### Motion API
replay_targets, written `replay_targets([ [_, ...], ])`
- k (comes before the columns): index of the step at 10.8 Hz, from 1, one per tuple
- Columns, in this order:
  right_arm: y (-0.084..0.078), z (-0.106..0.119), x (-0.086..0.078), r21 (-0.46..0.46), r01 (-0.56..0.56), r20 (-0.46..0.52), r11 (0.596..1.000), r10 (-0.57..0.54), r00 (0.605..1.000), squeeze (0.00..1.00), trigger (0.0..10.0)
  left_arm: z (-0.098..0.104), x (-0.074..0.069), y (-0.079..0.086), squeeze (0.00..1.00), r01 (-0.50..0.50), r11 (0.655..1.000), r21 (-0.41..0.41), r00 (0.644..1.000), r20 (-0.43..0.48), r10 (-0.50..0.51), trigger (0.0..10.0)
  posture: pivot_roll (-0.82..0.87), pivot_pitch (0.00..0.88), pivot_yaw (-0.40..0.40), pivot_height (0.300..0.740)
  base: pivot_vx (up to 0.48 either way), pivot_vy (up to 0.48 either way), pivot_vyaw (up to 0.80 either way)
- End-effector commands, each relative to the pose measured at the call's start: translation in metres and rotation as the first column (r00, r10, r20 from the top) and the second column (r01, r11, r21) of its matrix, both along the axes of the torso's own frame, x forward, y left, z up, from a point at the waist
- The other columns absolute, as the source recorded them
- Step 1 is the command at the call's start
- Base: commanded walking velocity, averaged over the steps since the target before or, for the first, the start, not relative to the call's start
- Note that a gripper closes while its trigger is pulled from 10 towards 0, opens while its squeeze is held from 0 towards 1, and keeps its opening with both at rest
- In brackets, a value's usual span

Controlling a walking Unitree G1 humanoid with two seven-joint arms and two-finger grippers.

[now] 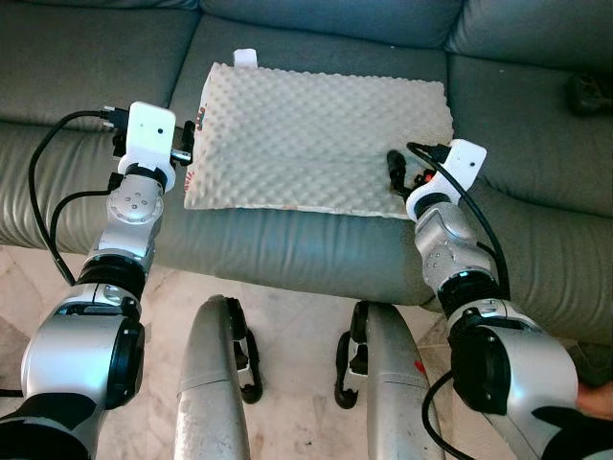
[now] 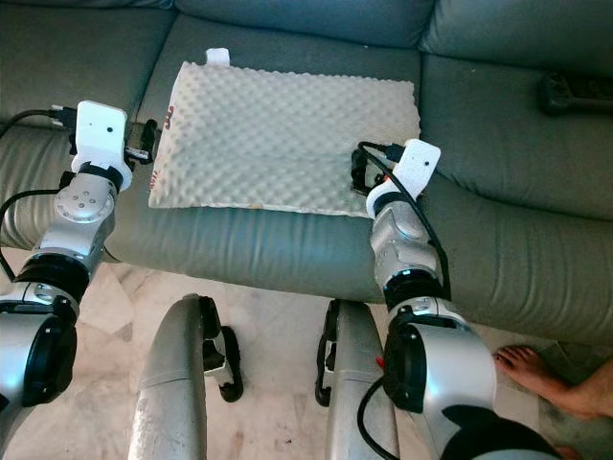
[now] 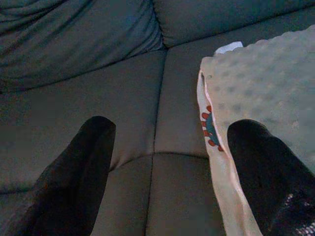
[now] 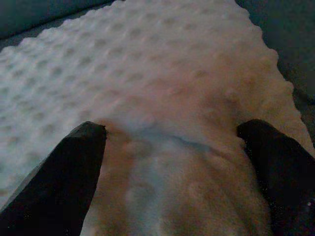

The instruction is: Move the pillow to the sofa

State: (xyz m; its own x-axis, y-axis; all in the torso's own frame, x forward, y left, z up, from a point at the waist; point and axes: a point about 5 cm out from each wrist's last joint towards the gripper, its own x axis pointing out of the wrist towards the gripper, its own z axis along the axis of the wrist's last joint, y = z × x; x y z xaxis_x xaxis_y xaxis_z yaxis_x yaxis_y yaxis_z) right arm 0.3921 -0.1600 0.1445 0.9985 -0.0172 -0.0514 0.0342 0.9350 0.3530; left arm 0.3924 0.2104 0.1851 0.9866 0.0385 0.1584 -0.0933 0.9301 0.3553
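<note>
Grey-green leather sofa (image 1: 316, 244) takes up most of what's ahead, and the cream bumpy pillow (image 1: 316, 134) is lying flat on its seat cushion, right between the two claws. Both silver arms are stretched forward over the front edge of the seat, wrists angled down. The left claw (image 3: 170, 162) sits at the pillow's left edge with its fingers spread wide: one finger is over bare sofa, the other over the pillow's rim next to a little red and teal print (image 3: 209, 129). The right claw (image 4: 177, 162) is at the pillow's near right corner, fingers also wide apart and pressed down on the fabric, which dips between them. A small white tag (image 1: 246, 57) sticks out at the far left corner. A person's bare foot (image 2: 551, 379) is on the floor off to the right.
</note>
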Motion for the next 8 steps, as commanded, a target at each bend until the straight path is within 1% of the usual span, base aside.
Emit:
replay_targets([
  [1, 0.005, -0.012, -0.003, 0.054, -0.015, -0.043, 0.998, 0.018, 0.999, 1.0, 10.0, -0.008, -0.003, 0.003, 0.0, -0.015, 1.0, -0.001, 1.0, -0.023, 0.015, 10.0, -0.04, 0.388, -0.02, 0.616, 0.0, 0.0, 0.0],
  [2, 0.006, -0.012, -0.004, 0.044, -0.035, -0.035, 0.998, 0.037, 0.999, 1.0, 10.0, -0.007, -0.002, 0.002, 0.0, -0.014, 1.0, -0.002, 1.0, -0.022, 0.014, 10.0, -0.05, 0.386, -0.021, 0.616, 0.0, 0.0, 0.0],
  [3, 0.004, -0.015, -0.005, 0.072, -0.034, -0.037, 0.997, 0.036, 0.999, 1.0, 10.0, -0.006, -0.002, 0.002, 0.0, -0.016, 1.0, -0.006, 1.0, -0.019, 0.016, 10.0, -0.05, 0.382, -0.026, 0.616, 0.0, 0.0, 0.0],
  [4, 0.003, -0.017, -0.007, 0.08, -0.042, -0.035, 0.996, 0.044, 0.998, 1.0, 10.0, -0.006, -0.002, 0.002, 0.0, -0.018, 1.0, -0.01, 1.0, -0.016, 0.018, 10.0, -0.06, 0.377, -0.029, 0.616, 0.0, 0.0, 0.0],
  [6, 0.002, -0.017, -0.008, -0.035, -0.068, -0.027, 0.997, 0.068, 0.997, 1.0, 10.0, -0.006, -0.002, 0.0, 0.0, -0.023, 0.999, -0.026, 1.0, -0.007, 0.023, 10.0, -0.06, 0.349, -0.032, 0.616, 0.0, 0.0, 0.0],
  [7, 0.003, -0.009, -0.012, -0.202, -0.109, 0.044, 0.973, 0.12, 0.992, 0.93, 10.0, -0.007, -0.005, -0.004, 0.0, -0.006, 0.999, -0.034, 1.0, 0.018, 0.007, 10.0, -0.06, 0.319, -0.032, 0.616, 0.0, 0.0, 0.0],
  [8, 0.004, -0.007, -0.02, -0.234, -0.121, 0.1, 0.965, 0.148, 0.984, 0.93, 10.0, -0.011, -0.011, -0.006, 0.0, 0.016, 0.998, -0.056, 0.999, 0.042, -0.014, 10.0, -0.08, 0.287, -0.032, 0.616, 0.0, 0.0, 0.0],
])
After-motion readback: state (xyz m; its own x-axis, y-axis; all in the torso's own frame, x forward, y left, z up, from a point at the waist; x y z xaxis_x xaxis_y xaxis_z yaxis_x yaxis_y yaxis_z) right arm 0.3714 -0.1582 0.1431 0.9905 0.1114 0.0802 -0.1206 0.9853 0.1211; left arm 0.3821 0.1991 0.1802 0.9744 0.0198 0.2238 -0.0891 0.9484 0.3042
